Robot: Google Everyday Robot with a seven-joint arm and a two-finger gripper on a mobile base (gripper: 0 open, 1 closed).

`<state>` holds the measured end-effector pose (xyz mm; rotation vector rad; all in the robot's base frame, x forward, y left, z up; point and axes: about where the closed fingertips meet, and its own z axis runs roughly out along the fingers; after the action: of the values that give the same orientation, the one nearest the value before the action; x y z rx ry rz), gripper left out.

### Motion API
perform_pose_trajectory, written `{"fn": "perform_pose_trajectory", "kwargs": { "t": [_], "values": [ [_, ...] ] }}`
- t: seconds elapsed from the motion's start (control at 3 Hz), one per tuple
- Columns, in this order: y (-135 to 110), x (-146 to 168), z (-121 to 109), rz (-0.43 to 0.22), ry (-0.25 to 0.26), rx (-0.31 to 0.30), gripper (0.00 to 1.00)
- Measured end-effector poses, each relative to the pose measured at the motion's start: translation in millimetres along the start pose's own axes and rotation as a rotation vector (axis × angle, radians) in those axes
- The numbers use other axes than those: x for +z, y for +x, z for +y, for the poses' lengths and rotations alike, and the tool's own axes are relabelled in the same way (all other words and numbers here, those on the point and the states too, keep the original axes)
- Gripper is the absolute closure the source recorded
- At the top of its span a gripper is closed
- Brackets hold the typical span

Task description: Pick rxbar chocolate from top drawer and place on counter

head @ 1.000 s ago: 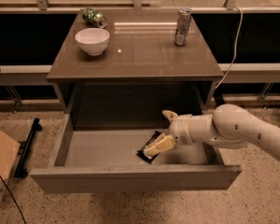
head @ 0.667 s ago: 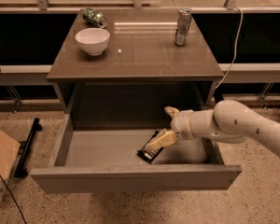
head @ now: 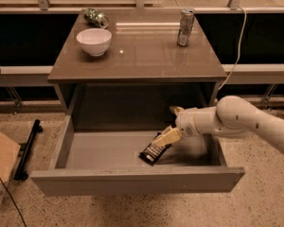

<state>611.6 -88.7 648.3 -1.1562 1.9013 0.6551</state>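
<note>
Two-finger gripper (head: 164, 126) inside top drawer (head: 132, 181): fingers (head: 166, 137) spread wide apart, lower one resting on rxbar chocolate (head: 151, 152), not clamping.

Gripper (head: 171, 125) apparently against rxbar chocolate (head: 153, 152)

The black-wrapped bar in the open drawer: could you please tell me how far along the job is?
Done: the wide grey top drawer stands open. In hand: the gripper, fingers spread, is inside it, one finger touching the black-wrapped rxbar chocolate lying on the drawer floor. Left: grasping, lifting, placing on the glossy brown counter.
</note>
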Motion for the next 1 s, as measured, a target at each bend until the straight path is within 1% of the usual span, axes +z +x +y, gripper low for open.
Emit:
{"fn": "perform_pose_trajectory", "kwargs": {
  "t": [0.33,1.0],
  "values": [
    [0,0,0,0.000,-0.001,0.000,0.00],
    [3,5,20,0.052,-0.053,-0.048,0.00]
  ]
}}
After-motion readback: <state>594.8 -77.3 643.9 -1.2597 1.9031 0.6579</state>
